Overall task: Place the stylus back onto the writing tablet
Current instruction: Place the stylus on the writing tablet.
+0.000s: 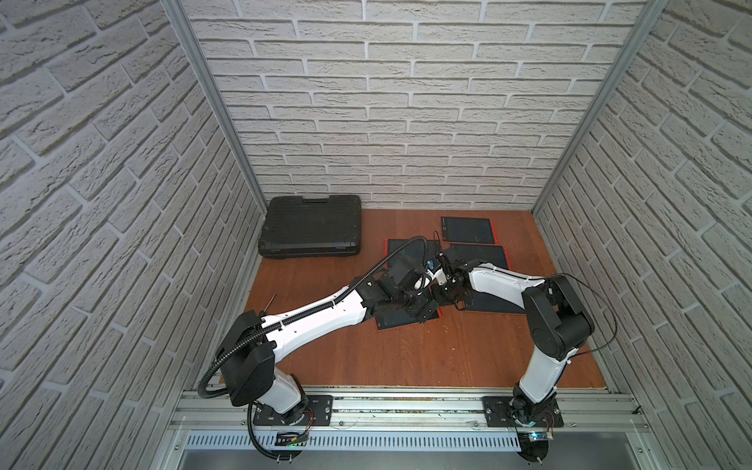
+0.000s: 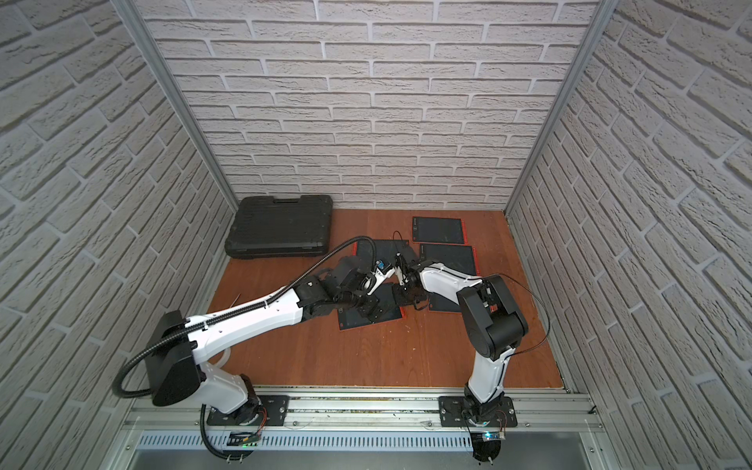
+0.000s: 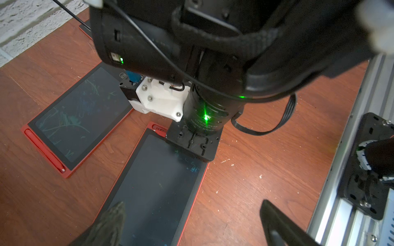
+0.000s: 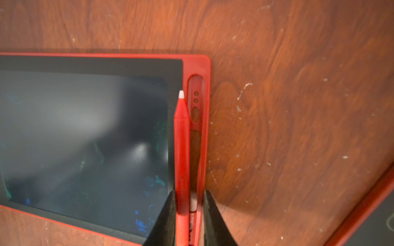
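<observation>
Stylus (image 4: 181, 149) beside slot (image 4: 195, 110), unseated.
My right gripper (image 4: 189, 192), slightly spread, brackets the stylus, apparently to keep it aligned along the writing tablet (image 4: 85, 127) edge.

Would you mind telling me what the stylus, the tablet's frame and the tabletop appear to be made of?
Stylus: likely red plastic, smooth, slightly glossy, with a white tip.
Tablet frame: probably matching moulded red plastic, matte.
Tabletop: reddish wood or wood-look laminate, grain visible, scuffed.
</observation>
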Robot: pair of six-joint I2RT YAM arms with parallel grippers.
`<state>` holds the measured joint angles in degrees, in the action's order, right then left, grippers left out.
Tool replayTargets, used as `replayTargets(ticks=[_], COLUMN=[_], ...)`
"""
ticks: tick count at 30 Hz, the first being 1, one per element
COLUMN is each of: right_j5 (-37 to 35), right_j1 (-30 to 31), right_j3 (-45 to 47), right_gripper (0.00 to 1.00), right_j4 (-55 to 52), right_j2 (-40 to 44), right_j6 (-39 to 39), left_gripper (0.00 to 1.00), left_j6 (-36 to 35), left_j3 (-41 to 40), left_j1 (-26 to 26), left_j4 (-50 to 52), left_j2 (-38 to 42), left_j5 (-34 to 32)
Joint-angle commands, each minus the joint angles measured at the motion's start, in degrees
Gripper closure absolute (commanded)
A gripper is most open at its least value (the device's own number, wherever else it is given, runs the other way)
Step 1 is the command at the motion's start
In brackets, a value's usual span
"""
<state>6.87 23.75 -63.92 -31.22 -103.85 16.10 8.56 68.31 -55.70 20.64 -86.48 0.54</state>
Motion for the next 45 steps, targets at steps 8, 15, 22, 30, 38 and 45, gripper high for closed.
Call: replayTargets(ticks=[8, 15, 22, 30, 38, 45], right_j5=[0.9, -1.8, -7.8, -7.6, -2.9, -3.7], right_j1=[0.6, 1.8, 4.2, 4.8, 4.6, 4.1], right_j3=[0.3, -1.2, -4.3, -5.7, -7.2, -5.6], right_gripper=[0.69, 0.69, 0.65, 0.50, 0.50, 0.72], right_j4=[1.4, -0.5, -4.3, -4.6, -4.0, -4.8], right_j2=[-0.9, -2.4, -4.9, -4.7, -1.5, 1.7], right_j6=[0.7, 0.4, -0.2, 1.4, 4.3, 4.5], left_gripper=[0.02, 0.02, 0.02, 0.02, 0.02, 0.02], left_j6=[-0.7, -0.6, -0.5, -0.7, -0.7, -0.5], left_j3=[1.7, 1.8, 1.8, 1.7, 1.8, 1.9], left_j1=[-0.5, -0.5, -0.5, -0.5, -0.7, -0.7], left_j4=[0.0, -0.1, -0.1, -0.2, -0.1, 0.2], left_j2=[-0.3, -0.4, -0.5, -0.4, -0.2, 0.1], left_j5=[0.5, 0.6, 0.8, 0.9, 0.7, 0.6])
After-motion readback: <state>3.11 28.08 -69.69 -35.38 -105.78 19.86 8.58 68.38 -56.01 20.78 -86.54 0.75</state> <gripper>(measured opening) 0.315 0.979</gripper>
